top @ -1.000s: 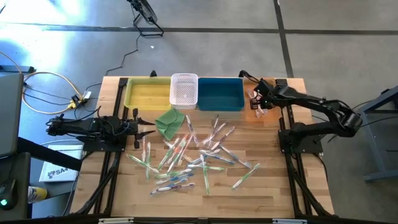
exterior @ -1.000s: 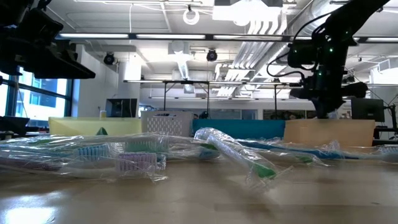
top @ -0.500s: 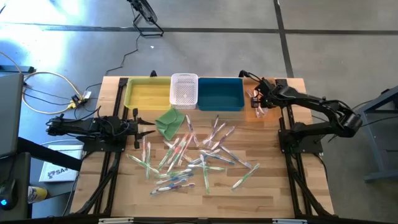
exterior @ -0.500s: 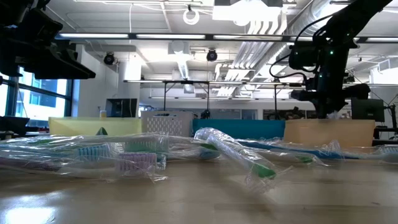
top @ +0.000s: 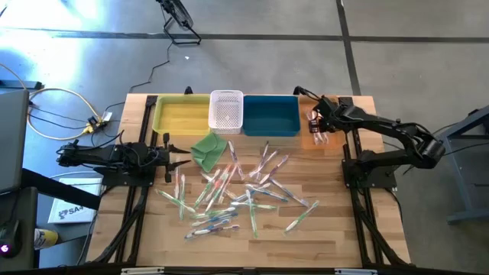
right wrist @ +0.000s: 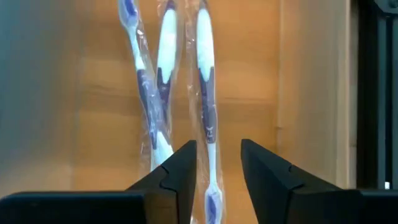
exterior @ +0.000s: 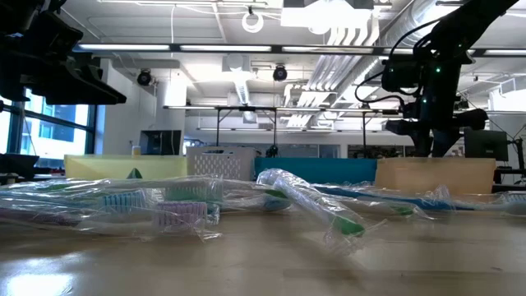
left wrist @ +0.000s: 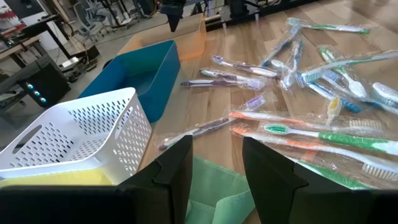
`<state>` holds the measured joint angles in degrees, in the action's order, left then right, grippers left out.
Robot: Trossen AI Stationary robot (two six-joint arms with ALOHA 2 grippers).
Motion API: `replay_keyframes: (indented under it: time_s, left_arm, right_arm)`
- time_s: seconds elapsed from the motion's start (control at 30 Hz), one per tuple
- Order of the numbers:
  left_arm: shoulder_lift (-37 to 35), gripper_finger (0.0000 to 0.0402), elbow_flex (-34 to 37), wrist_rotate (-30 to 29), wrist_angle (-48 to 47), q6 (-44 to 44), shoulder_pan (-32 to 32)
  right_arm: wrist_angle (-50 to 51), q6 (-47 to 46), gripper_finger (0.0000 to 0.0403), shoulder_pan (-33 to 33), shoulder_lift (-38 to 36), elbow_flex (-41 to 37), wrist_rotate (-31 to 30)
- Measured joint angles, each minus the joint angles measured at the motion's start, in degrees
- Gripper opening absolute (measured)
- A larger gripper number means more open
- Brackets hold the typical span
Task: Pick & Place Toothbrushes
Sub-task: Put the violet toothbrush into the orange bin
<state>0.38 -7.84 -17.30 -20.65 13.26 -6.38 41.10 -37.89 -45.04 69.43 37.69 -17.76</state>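
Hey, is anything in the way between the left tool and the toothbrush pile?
Yes: the folded green cloth lies just ahead of the left tool, between it and some of the toothbrushes.

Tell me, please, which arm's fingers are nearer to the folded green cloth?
Left. The left gripper sits just beside the green cloth, while the right gripper hangs over the orange bin past the blue bin.

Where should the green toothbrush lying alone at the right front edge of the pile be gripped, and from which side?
Grip the green toothbrush at mid-handle, coming straight down from above and closing across its width. It lies flat and diagonal on the table, apart from the pile, so both flanks look free.
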Motion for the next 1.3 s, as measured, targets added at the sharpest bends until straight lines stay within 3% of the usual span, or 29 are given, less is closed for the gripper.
replay_keyframes:
  time_s: [0.3, 0.6, 0.7, 1.17, 1.3]
  left_arm:
    - [-0.02, 0.0136, 0.01, 0.02, -0.02, 0.29, 0.0]
    - [0.0, 0.0136, 0.01, 0.04, -0.03, 0.42, 0.0]
    - [0.0, 0.0136, 0.01, 0.04, -0.03, 0.42, 0.0]
    - [0.0, 0.0136, 0.03, 0.07, -0.03, 0.38, 0.0]
    - [0.0, 0.0136, 0.03, 0.09, -0.03, 0.0, -0.01]
  right_arm:
    - [-0.14, 3.87, 0.0082, 0.39, 0.0, 3.16, 10.9]
    - [-9.18, 11.38, 0.0009, 7.16, -1.73, 5.07, 19.22]
    - [-12.6, 14.29, 0.0005, 10.11, -2.14, 5.07, 22.61]
    - [-17.35, 30.53, 0.0002, 24.15, -2.47, 5.07, 23.89]
    - [-19.28, 30.84, 0.0002, 26.93, -2.47, 5.07, 23.91]
